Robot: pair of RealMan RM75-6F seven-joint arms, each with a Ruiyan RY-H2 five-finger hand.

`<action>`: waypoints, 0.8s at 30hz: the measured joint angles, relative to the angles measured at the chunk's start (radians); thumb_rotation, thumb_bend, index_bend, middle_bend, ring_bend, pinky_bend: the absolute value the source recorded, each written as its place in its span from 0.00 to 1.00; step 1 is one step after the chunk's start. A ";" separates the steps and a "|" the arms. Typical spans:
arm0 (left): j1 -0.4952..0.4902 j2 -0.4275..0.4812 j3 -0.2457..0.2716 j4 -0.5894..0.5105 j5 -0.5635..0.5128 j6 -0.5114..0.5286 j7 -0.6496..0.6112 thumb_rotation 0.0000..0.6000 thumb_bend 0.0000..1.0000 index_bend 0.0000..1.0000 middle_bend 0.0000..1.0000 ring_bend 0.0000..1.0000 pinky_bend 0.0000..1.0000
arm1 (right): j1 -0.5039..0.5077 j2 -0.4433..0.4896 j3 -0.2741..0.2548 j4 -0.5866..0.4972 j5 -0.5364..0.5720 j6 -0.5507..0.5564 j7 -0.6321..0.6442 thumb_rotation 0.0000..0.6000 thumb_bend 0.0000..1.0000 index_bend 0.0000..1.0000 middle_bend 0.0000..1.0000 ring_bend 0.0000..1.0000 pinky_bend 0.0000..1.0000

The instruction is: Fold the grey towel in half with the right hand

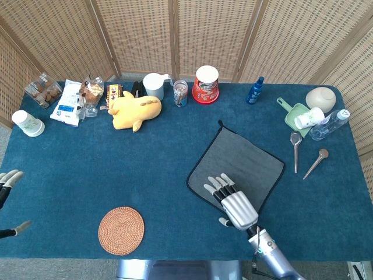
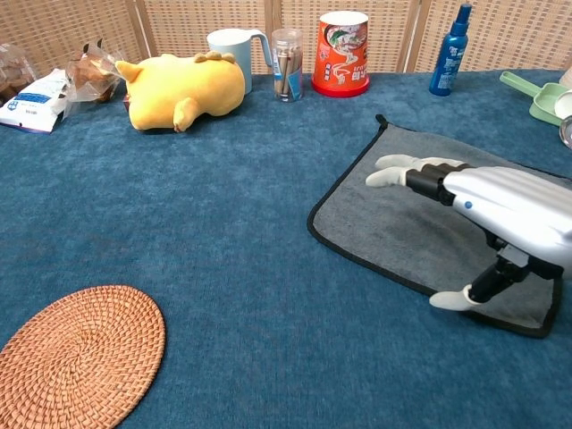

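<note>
The right hand (image 1: 233, 201) sits in the lower right of the head view, palm down with its fingers straight and a little apart, holding nothing. In the chest view the same hand (image 2: 487, 201) reaches in from the right edge over the grey towel (image 2: 420, 214), fingers stretched toward the towel's left edge and the thumb angled down to the cloth near the front hem. The grey towel (image 1: 247, 160) lies flat and unfolded on the blue table (image 1: 145, 169), right of centre, turned like a diamond with one corner pointing to the far side; a dark border runs round it.

The left hand (image 1: 7, 181) shows only at the left edge of the head view, fingers apart, nothing in it.

A round woven coaster (image 1: 121, 230) lies near the front edge, left of the towel and well apart from it. Along the far side stand a yellow plush toy (image 1: 135, 109), a pale mug (image 1: 154, 86), a red canister (image 1: 206, 84) and a blue bottle (image 1: 254, 90). At the right end are a green scoop (image 1: 293, 114) and two spoons (image 1: 295, 149). Snack packets (image 1: 69, 100) and a paper cup (image 1: 26, 123) fill the upper left.
</note>
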 measured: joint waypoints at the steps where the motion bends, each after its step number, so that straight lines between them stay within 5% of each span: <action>1: 0.000 0.000 0.000 0.000 0.000 0.001 0.000 1.00 0.16 0.00 0.00 0.00 0.00 | 0.002 -0.004 -0.001 0.004 0.001 0.000 0.000 1.00 0.00 0.12 0.00 0.00 0.00; 24: -0.002 -0.002 -0.007 0.000 -0.017 -0.007 0.003 1.00 0.16 0.00 0.00 0.00 0.00 | 0.053 -0.112 0.031 0.045 0.107 -0.011 -0.044 1.00 0.00 0.15 0.00 0.00 0.00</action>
